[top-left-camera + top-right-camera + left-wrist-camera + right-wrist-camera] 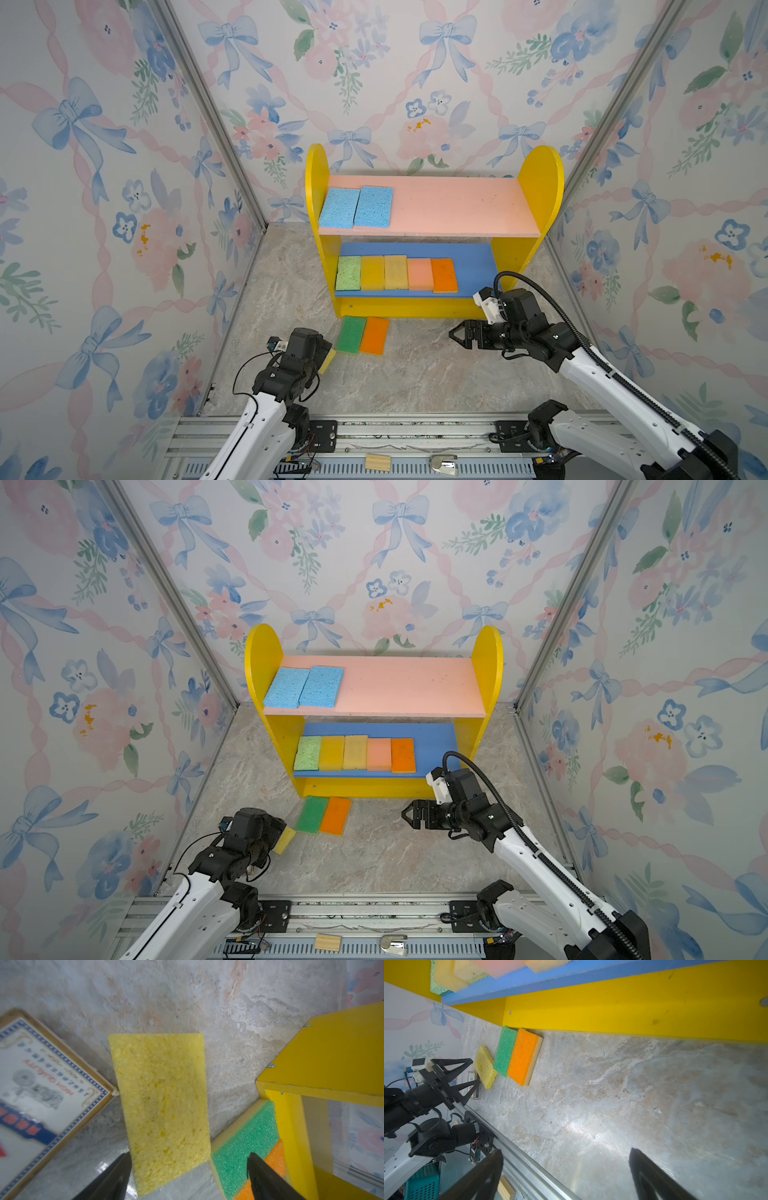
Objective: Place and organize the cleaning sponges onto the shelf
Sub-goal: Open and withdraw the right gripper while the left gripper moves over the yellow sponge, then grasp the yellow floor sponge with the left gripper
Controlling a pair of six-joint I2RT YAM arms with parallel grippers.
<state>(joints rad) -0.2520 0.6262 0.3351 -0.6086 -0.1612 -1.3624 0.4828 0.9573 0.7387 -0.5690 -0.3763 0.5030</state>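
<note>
The shelf (540, 178) stands against the back wall. Two blue cleaning sponges (356, 207) lie at the left end of its pink upper board. Several more in green, yellow, peach and orange (397, 273) sit in a row on its blue lower board. On the floor in front lie a green sponge (351, 334), an orange sponge (374, 336) and a yellow sponge (164, 1105). My left gripper (188, 1157) is open just above the yellow sponge's near end, which lies between the fingers. My right gripper (455, 332) hangs open and empty over the bare floor to the right of them.
A flat printed box (41, 1088) lies on the floor beside the yellow sponge. The shelf's yellow base board (633, 1007) sits right behind the green and orange sponges. A small wooden block (378, 462) and a metal piece (444, 463) rest on the front rail. Patterned walls close in on both sides.
</note>
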